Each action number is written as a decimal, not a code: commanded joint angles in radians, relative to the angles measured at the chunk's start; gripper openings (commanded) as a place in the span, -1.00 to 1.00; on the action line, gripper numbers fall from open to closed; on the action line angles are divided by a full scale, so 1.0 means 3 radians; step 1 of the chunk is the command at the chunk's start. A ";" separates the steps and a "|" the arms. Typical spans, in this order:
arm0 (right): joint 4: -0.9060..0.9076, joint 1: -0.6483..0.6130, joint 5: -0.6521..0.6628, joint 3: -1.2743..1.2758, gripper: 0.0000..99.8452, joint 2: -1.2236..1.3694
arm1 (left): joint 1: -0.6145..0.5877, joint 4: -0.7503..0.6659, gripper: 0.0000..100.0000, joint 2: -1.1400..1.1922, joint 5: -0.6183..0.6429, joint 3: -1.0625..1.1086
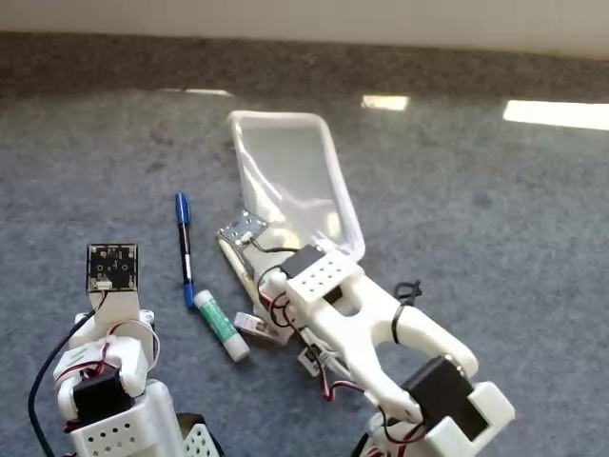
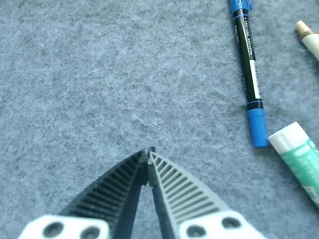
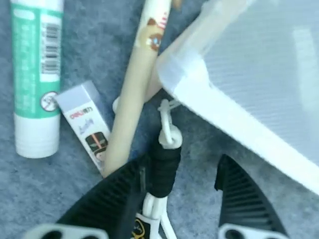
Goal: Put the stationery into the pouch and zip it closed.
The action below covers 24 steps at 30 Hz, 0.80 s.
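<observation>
The right claw (image 3: 183, 167) is part open at the near corner of the pouch (image 3: 259, 74). A black pull (image 3: 164, 167), likely the zip tag, sits between its fingers, so this arm is closest to the pouch. The pencil (image 3: 133, 84), eraser (image 3: 87, 124) and glue stick (image 3: 36, 74) lie outside just beside that corner, with the pencil's long side pointing at it. The left claw (image 2: 148, 153) is squeezed shut on nothing, and the blue pen (image 2: 247, 64) lies near it, running the way the claw points.
</observation>
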 commanded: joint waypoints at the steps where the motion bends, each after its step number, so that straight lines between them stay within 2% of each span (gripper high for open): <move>1: -0.0008 -0.0013 -0.0010 -0.0018 -0.59 0.0074 | -0.0033 0.0000 -0.99 -0.0008 -0.0026 -0.0043; 9: 0.0018 -0.0013 -0.0020 -0.0171 -0.62 0.0509 | -0.0033 0.0000 -0.99 -0.0008 -0.0026 -0.0038; 17: 0.0478 -0.0003 -0.0020 -0.0708 -0.98 0.0724 | -0.0033 0.0000 -0.99 -0.0008 -0.0026 -0.0023; 24: 0.0483 0.0008 -0.0010 -0.0729 -0.99 0.0616 | -0.0023 0.0000 -0.99 -0.0008 -0.0026 -0.0033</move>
